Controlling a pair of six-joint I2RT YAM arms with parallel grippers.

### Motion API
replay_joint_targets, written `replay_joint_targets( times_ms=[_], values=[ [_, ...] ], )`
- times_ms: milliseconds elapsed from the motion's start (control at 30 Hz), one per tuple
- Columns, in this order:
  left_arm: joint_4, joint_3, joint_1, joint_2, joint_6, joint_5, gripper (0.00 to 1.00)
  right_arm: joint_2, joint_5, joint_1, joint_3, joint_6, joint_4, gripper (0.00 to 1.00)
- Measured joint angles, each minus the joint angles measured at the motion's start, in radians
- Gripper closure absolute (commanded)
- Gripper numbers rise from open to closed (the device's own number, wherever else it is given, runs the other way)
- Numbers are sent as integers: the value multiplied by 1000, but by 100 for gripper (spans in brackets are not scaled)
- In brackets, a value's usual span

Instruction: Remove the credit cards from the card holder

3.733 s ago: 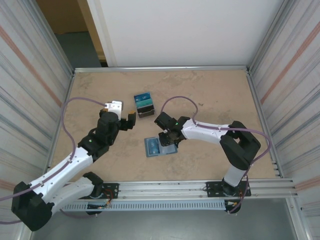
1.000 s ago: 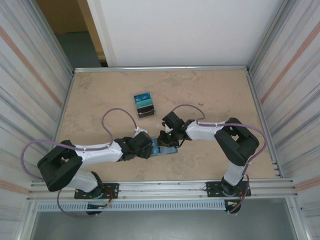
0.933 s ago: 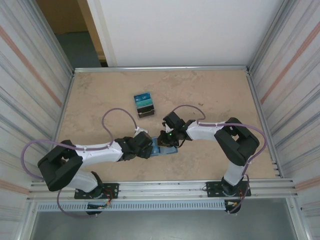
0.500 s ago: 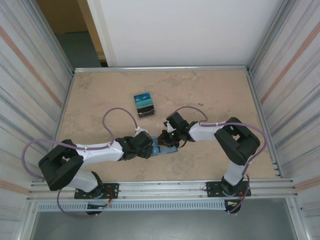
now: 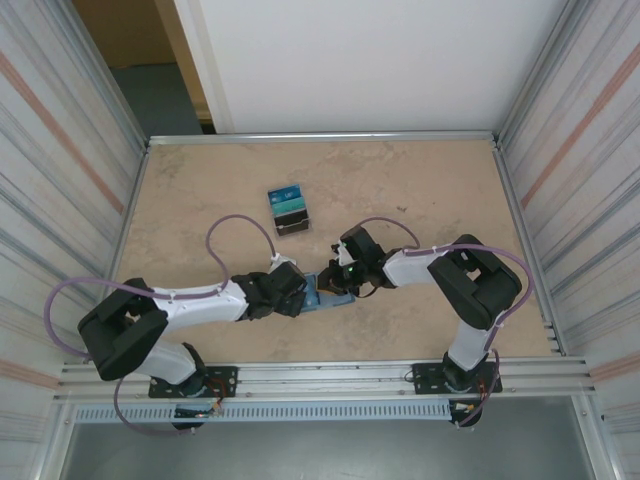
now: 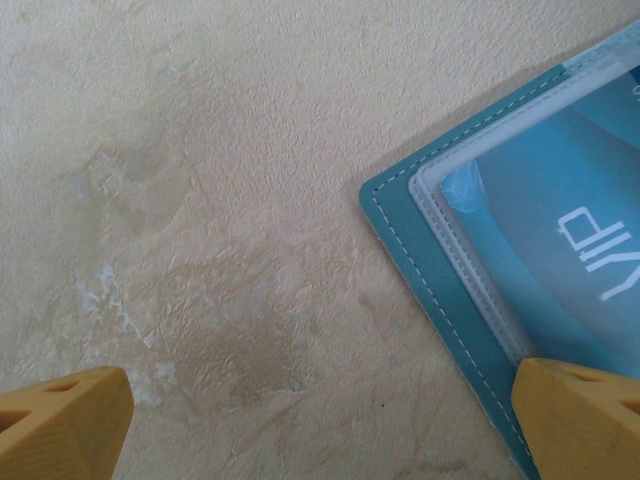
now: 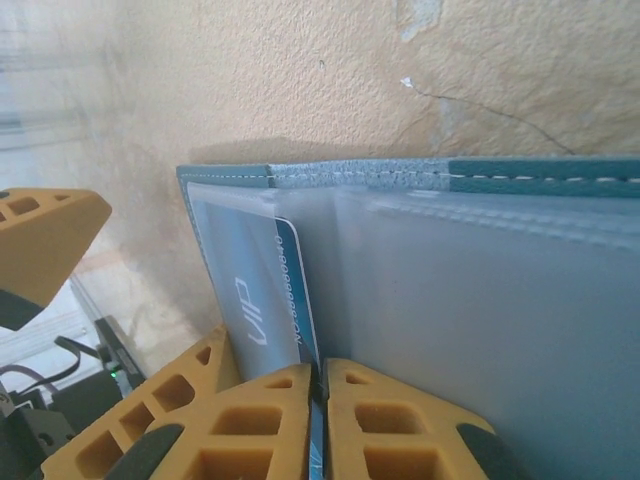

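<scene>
Right pincer (image 7: pixel 318 400) clamped on the edge of the teal VIP credit card (image 7: pixel 248 290), which sits in the clear pocket (image 7: pixel 450 300) of the flat stitched teal-blue card holder (image 5: pixel 327 297), unfolded on the tan bench (image 5: pixel 420 190) between the arms. Left pincer (image 6: pixel 320 430) spread wide over the holder's corner: pin it, pull straight. Right wrist view shows the pinch; top view shows blue cards in a small black holder behind.
</scene>
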Motion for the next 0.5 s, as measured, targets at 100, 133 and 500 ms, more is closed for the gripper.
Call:
replay_joint_targets(
  times_ms=[100,133,500],
  values=[
    [-3,2,0,1,0,0,1,-1,-11,-5,-7,2,16,94],
    [-5,3,0,2,0,0,2,0,-12,-6,-7,2,18,94],
    [-21,14,0,6,11,0,1,-1,-38,-4,-7,3,40,91]
  ],
)
